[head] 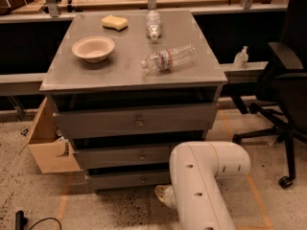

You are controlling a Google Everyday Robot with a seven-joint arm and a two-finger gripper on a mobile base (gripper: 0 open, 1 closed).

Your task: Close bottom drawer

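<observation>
Camera view: bottom drawer [125, 180] just beside claw [162, 195]

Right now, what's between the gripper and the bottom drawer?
Nothing visible in the camera view. The gripper, mostly hidden behind the white arm, is low at the bottom drawer's right end, with no gap to see between them.
</observation>
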